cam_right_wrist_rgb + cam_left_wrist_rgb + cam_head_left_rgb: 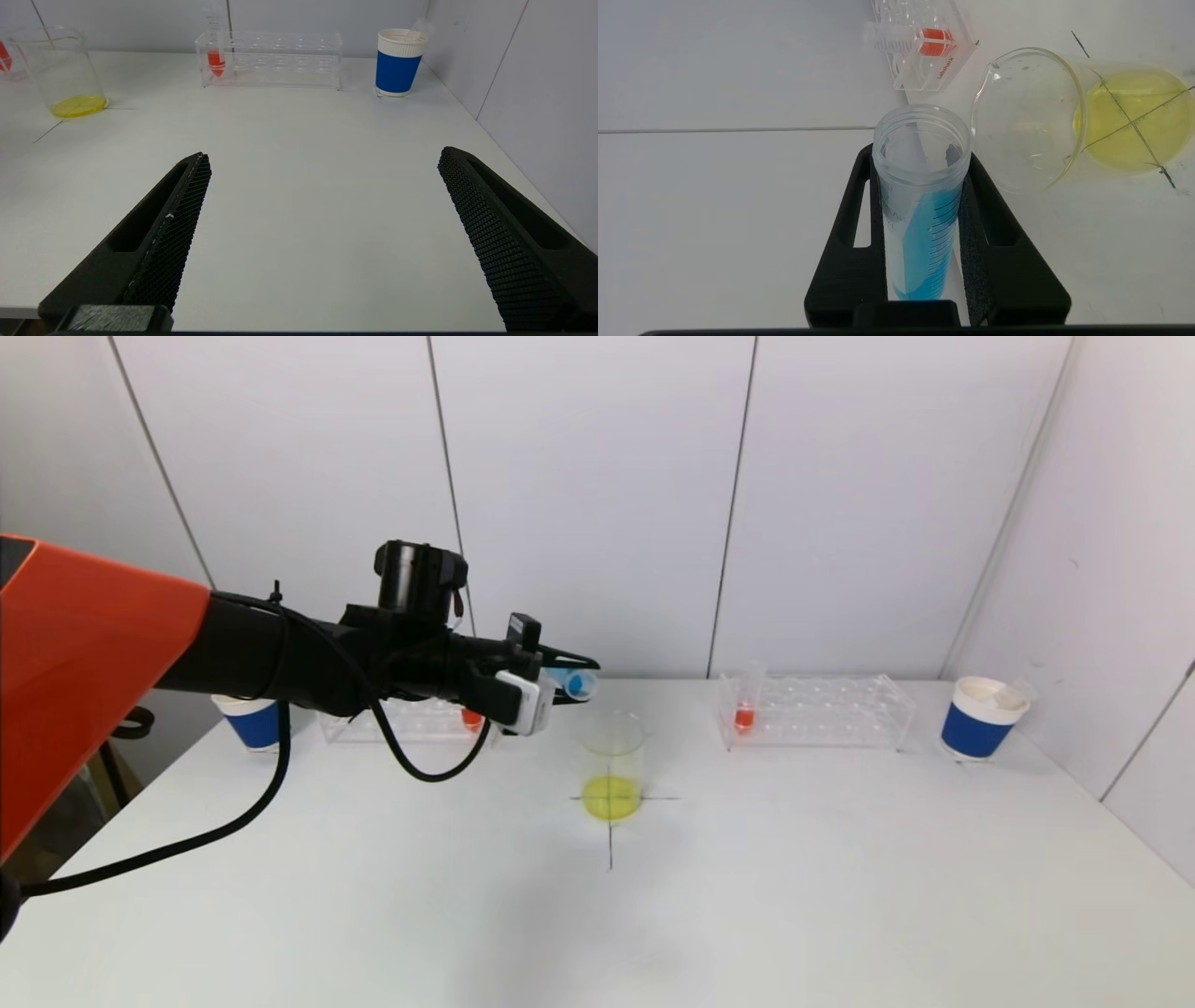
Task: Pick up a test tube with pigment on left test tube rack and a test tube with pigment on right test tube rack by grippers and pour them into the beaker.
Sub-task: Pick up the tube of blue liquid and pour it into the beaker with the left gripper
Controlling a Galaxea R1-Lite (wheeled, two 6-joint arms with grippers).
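My left gripper (571, 683) is shut on a test tube of blue pigment (920, 219), held tilted nearly level above and just left of the beaker (612, 765). The tube's open mouth (922, 135) sits beside the beaker's rim (1027, 116), and the blue liquid stays inside the tube. The beaker holds a shallow yellow layer (611, 797). A red-pigment tube (472, 718) stands in the left rack (411, 721), another red-pigment tube (745, 709) in the right rack (814, 711). My right gripper (322, 161) is open over bare table near the front edge, out of the head view.
A blue-and-white paper cup (985, 718) stands at the far right beside the wall, another blue-and-white cup (252, 721) at the far left behind my arm. A black cross (611, 831) marks the table under the beaker. White wall panels close the back and right.
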